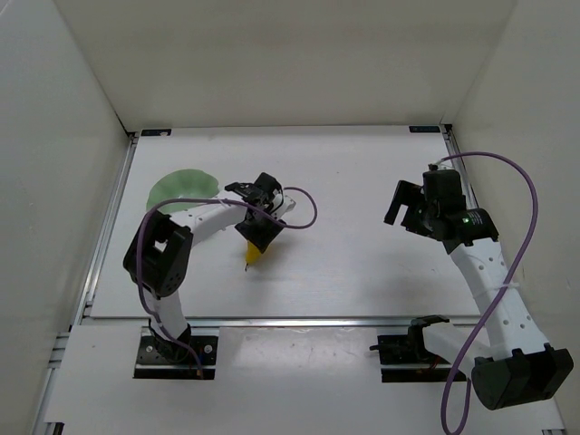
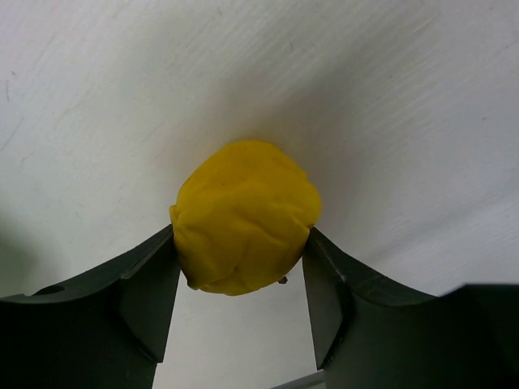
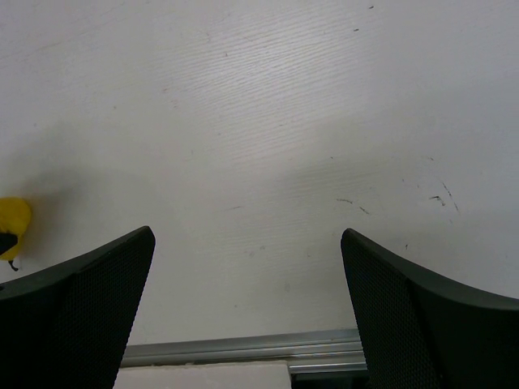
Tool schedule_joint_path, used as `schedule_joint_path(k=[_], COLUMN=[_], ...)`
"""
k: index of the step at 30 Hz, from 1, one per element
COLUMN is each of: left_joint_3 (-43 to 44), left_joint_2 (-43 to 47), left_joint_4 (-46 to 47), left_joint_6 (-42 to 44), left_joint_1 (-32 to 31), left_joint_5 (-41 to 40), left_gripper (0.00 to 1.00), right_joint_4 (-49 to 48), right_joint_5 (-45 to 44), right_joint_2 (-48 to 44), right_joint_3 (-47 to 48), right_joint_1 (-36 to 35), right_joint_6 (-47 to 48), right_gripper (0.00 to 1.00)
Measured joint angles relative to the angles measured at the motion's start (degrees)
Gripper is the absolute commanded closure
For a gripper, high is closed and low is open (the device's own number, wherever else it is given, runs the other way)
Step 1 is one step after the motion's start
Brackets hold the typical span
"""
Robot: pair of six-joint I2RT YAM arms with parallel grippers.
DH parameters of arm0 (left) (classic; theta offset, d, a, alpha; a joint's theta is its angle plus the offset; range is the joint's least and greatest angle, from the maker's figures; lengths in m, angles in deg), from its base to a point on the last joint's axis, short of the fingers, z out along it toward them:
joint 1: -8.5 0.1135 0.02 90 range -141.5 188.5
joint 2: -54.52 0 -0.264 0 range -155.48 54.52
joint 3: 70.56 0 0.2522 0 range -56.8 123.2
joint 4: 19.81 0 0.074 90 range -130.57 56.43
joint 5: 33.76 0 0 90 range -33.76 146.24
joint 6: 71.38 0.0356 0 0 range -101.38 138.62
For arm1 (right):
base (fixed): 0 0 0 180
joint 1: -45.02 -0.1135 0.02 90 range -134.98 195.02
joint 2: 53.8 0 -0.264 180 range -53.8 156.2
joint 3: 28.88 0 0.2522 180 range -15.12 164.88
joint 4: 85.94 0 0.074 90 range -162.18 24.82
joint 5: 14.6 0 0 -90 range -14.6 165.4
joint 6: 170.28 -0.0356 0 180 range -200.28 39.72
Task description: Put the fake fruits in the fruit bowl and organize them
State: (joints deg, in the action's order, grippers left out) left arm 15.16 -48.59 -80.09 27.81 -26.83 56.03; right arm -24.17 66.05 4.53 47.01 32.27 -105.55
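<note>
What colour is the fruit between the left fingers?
The fruit is yellow, clearest in left wrist view.

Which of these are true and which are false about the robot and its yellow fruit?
1. The yellow fruit is pinched between the jaws of the left arm. True.
2. The fruit is already inside the green bowl. False: it is outside the bowl, to the bowl's right in the top view.
3. The jaws of the right arm hold a fruit too. False: they are open and hold nothing.
4. The bowl sits on the left arm's side of the table. True.
</note>
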Motion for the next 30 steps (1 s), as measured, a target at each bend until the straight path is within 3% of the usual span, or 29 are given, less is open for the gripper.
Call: schedule_joint_path(k=[2,3,9,13,18,21,24,30], left_joint_3=[0.0,0.0,1.07,4.46,9.49,8.59,5.05,2.82], left_joint_2=[-0.02,-0.02,1.18,8.0,19.63,22.95,22.69,14.75], left_joint_4=[0.55,0.74,-0.17,-0.15,2.89,4.52,4.07,3.45], left_joint_6=[-0.02,-0.02,0.11,1.4,3.32,4.13,4.33,3.78], left_joint_1=[0.46,0.81,1.51,2.86,13.86,21.66,27.08,32.79], left_joint_5=[0.02,0.02,-2.12,-8.31,-16.2,-19.78,-20.04,-15.39], left_gripper=[0.87,0.9,0.9,0.9,0.9,0.9,0.9,0.9], right_joint_4=[0.02,0.04,0.04,0.22,-0.48,-3.04,-7.06,-13.44], right_joint_5=[-0.24,-0.39,-0.9,-1.31,0.2,7.28,14.01,19.06], right_joint_2=[0.0,0.0,0.0,0.0,0.2,2.45,8.39,16.0], right_joint_3=[0.0,0.0,0.02,0.02,0.02,1.01,4.79,9.81], right_joint_1=[0.0,0.0,0.0,0.0,0.0,-0.11,-2.56,-8.81], right_joint_6=[0.0,0.0,0.0,-0.02,0.66,1.62,1.55,1.27], right_gripper=[0.0,0.0,0.0,0.0,0.0,0.0,0.0,0.0])
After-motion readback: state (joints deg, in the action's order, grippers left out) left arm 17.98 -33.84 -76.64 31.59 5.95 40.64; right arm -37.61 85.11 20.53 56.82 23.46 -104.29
